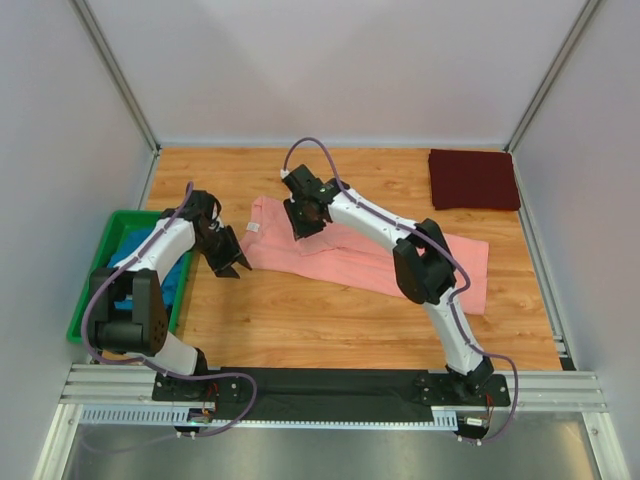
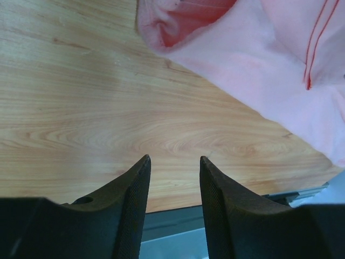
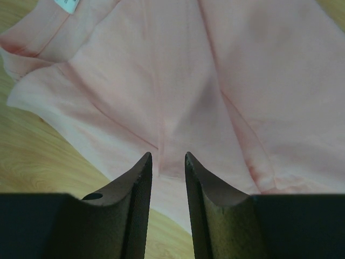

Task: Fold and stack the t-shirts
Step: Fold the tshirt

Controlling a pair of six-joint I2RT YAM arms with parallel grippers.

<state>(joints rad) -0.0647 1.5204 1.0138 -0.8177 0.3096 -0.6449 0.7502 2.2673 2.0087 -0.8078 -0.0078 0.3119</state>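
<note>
Left arm (image 1: pixel 160 245): the elbow is folded back over its base and the forearm runs up across the green bin (image 1: pixel 103 240). The wrist is tipped down and to the right. That puts the left pincer (image 1: pixel 228 262) low over bare bench (image 1: pixel 300 320), just beside the left end of the salmon-pink t-shirt (image 1: pixel 350 262) and not touching it. In my left wrist view the two fingers (image 2: pixel 132 189) stand well apart with only wood grain between them. The pink cloth sits in the upper right of that view, its rolled edge nearest. Right arm (image 1: pixel 370 222): it stretches from its base diagonally toward the far left, with the elbow raised over the middle of the shirt and the forearm lying along the garment. The right pincer (image 1: pixel 305 222) points down at the collar end. In the right wrist view the gap is narrow, the tips are over a crease in the pink fabric, and I see no cloth pinched between them. The white neck label (image 3: pixel 67 4) is at the top left there. The pink shirt lies flat as a long strip across mid-bench, collar to the left and hem toward the right. The dark maroon t-shirt (image 1: pixel 473 178) rests folded in the far right corner, well apart from the pink shirt. The teal-blue t-shirt (image 1: pixel 177 282) is bunched inside the bin, partly under the left arm.
</note>
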